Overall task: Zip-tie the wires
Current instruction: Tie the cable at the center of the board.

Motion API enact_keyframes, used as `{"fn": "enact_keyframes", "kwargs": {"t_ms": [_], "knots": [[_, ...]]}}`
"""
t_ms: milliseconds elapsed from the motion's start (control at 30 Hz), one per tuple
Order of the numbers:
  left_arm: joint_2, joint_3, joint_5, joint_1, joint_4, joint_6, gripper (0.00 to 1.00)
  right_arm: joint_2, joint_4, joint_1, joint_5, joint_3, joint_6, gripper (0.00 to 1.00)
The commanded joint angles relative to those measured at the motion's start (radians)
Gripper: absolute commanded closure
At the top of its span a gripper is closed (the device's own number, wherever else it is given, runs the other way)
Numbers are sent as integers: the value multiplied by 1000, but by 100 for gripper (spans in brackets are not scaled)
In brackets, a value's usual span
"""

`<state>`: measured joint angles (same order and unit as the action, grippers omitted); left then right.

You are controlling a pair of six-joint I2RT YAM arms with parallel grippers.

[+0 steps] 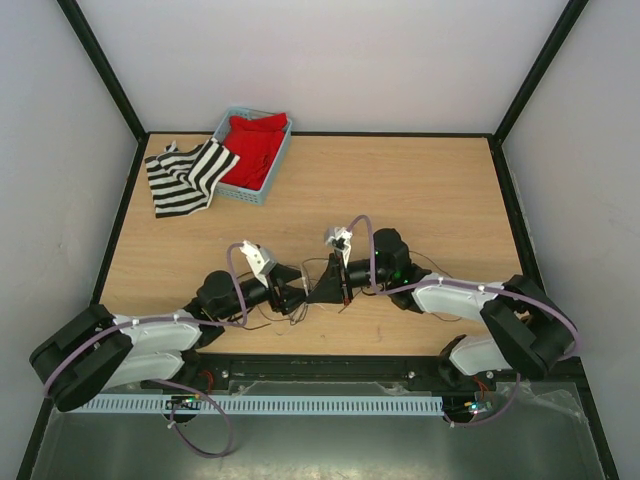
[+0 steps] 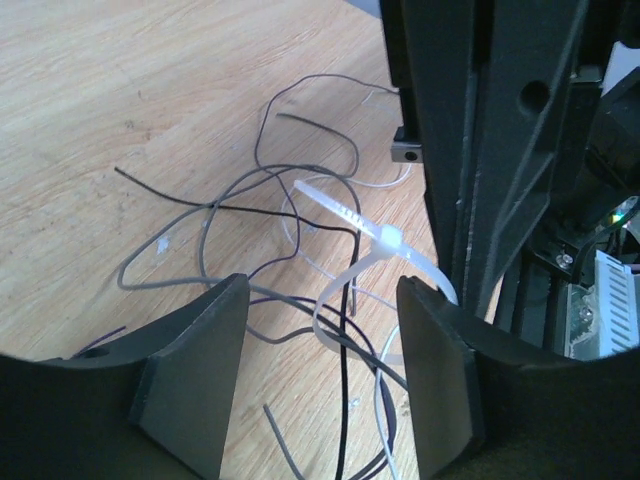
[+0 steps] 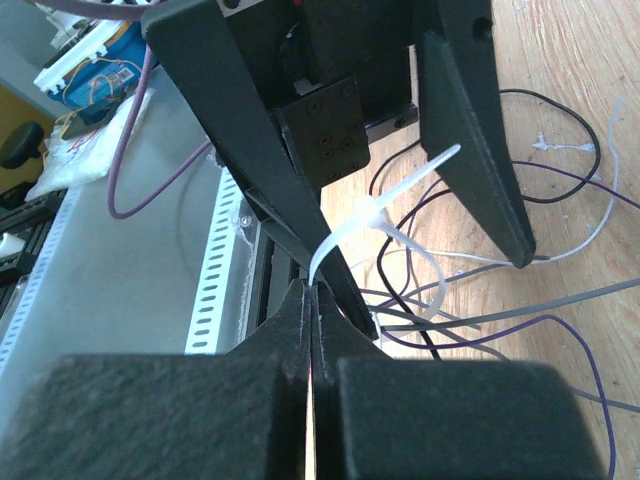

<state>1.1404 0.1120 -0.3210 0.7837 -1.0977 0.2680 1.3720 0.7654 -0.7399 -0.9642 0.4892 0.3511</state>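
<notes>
The wires [image 2: 344,404] are thin black, grey, purple and pale strands lying in loose loops on the wooden table; they also show in the right wrist view [image 3: 560,298]. A white zip tie [image 2: 386,240] is closed into a loop around some of the strands. My right gripper [image 3: 312,295] is shut on the zip tie's loop, with its head just beyond. My left gripper [image 2: 320,330] is open, its fingers [image 2: 190,380] straddling the loop and wires without touching them. In the top view the left gripper [image 1: 298,297] and right gripper [image 1: 332,290] meet tip to tip at the table's near middle.
A blue basket [image 1: 226,122] holding red cloth stands at the back left, with a black-and-white striped cloth [image 1: 185,175] beside it. A white perforated cable duct [image 1: 300,405] runs along the metal strip below the table's near edge.
</notes>
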Motion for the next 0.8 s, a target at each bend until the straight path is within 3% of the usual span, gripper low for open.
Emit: {"fn": "enact_keyframes", "kwargs": {"t_ms": [0,267,400,767], "knots": [[-17,30,-23,19,-100,-20,42,-27,39,5,2,-13,-4,100],[-5,51,-55,29,-102,-19,85,-21,37,5,15,-14,2,100],[-4,47,-53,28,-101,-17,98,-20,22,5,32,-12,5,100],[43,40,-63,28,-99,-14,100,-122,-328,48,136,78,-86,52]]}}
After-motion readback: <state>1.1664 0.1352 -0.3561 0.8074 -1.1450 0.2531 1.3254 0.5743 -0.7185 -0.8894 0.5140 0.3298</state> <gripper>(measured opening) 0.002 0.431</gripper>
